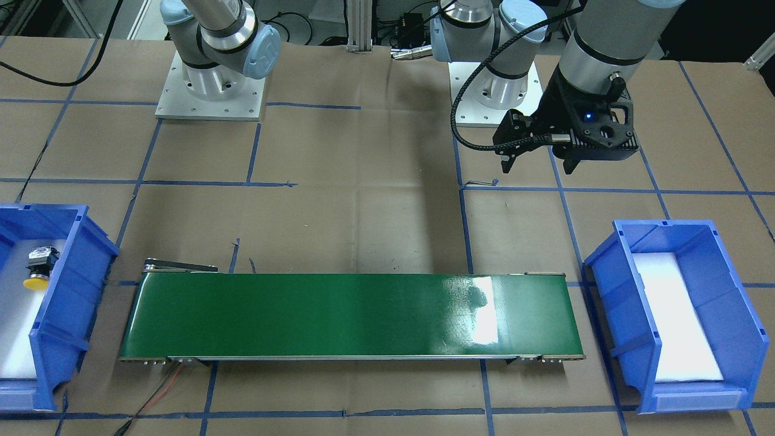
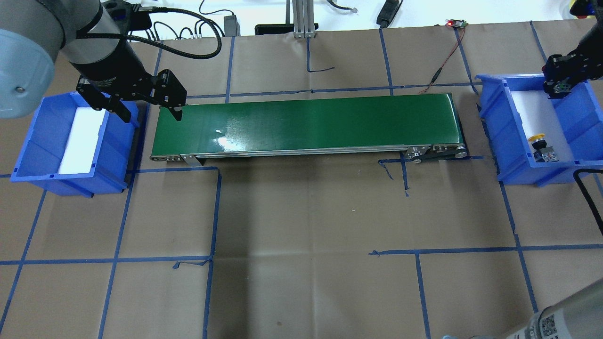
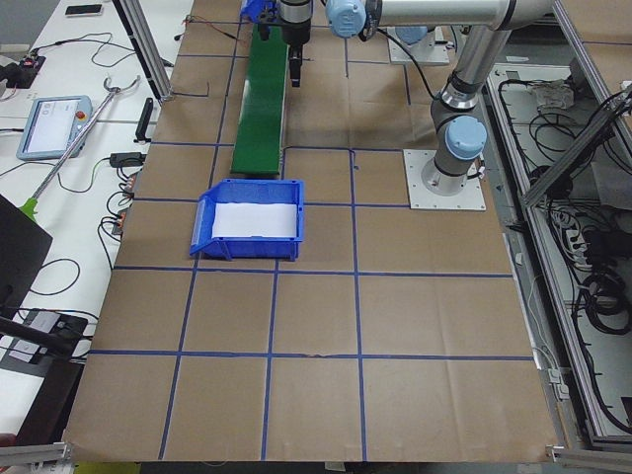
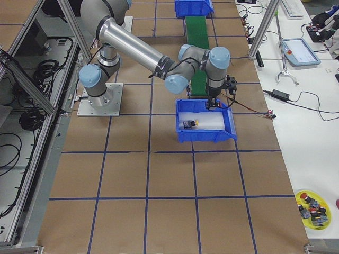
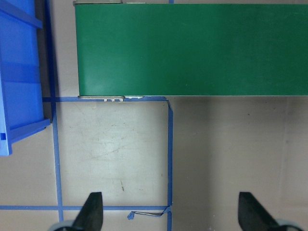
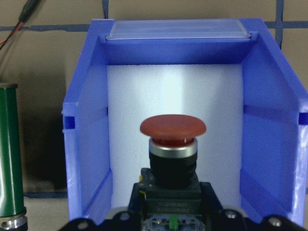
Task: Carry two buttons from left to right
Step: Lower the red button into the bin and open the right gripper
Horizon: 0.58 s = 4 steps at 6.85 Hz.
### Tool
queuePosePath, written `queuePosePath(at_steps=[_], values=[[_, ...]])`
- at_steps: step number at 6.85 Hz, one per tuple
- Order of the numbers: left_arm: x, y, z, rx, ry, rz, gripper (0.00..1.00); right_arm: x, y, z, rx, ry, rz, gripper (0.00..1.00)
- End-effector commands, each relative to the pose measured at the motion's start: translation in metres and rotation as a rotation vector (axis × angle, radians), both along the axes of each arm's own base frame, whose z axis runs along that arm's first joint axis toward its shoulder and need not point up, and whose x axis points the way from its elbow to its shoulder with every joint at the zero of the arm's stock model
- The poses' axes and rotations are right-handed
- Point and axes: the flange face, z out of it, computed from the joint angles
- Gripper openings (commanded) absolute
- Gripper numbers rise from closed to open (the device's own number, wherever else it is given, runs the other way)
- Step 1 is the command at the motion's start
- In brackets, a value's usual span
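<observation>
The red button (image 6: pixel 172 128) stands upright in my right gripper (image 6: pixel 171 214), which is shut on its black collar and block. The gripper (image 2: pixel 559 86) hangs over the far end of the right blue bin (image 2: pixel 580 110). The yellow button (image 2: pixel 538 141) lies on its side on the white foam in that bin, near the front, and also shows in the front-facing view (image 1: pixel 37 269). My left gripper (image 2: pixel 150 113) is open and empty, high between the left blue bin (image 2: pixel 28 157) and the conveyor's left end. Its fingers (image 5: pixel 91 211) show spread wide over bare paper.
A green conveyor belt (image 2: pixel 306 122) runs between the two bins. The left bin holds only white foam. A red-black cable (image 2: pixel 443 61) runs behind the belt's right end. A yellow dish of spare buttons (image 4: pixel 312 207) sits off the table.
</observation>
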Motion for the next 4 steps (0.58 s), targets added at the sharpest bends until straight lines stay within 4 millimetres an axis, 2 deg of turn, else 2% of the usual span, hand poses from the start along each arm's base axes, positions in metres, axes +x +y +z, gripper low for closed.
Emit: queuePosePath(at_steps=[1, 4], values=[[0.000, 0.000, -0.001, 0.001, -0.001, -0.001, 1.00, -0.020, -0.027, -0.068, 0.079, -0.033, 0.011, 0.05], [0.000, -0.001, -0.002, 0.004, 0.001, 0.000, 1.00, -0.017, -0.037, -0.123, 0.121, -0.050, 0.060, 0.07]])
